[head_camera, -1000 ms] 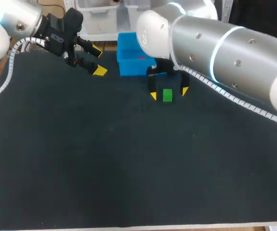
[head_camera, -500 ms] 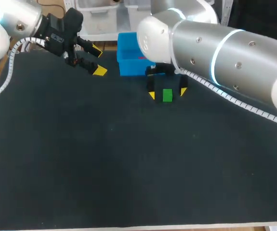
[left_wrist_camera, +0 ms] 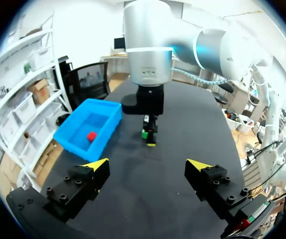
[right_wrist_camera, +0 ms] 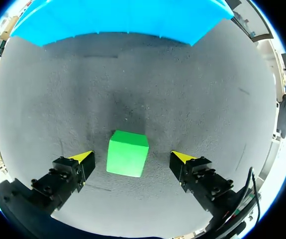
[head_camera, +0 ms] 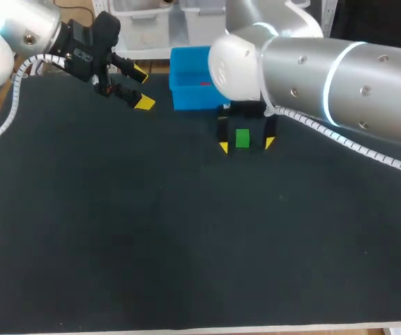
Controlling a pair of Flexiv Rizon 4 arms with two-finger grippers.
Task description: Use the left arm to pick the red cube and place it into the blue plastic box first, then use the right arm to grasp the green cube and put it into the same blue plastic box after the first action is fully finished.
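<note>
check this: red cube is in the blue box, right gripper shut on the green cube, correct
Not shut: the right wrist view shows the right gripper open, gaps either side of the green cube. The red cube is in the blue box.

The table [head_camera: 186,265] is big and flat. A dark, almost black mat [left_wrist_camera: 182,134] covers its top. Up close the mat looks rough and grainy, and more grey in the light. A thin pale strip [head_camera: 270,329] runs along the near edge of the table.

Dark table [head_camera: 151,244]: green cube [head_camera: 242,138], apparently blue box [head_camera: 192,99]
</note>
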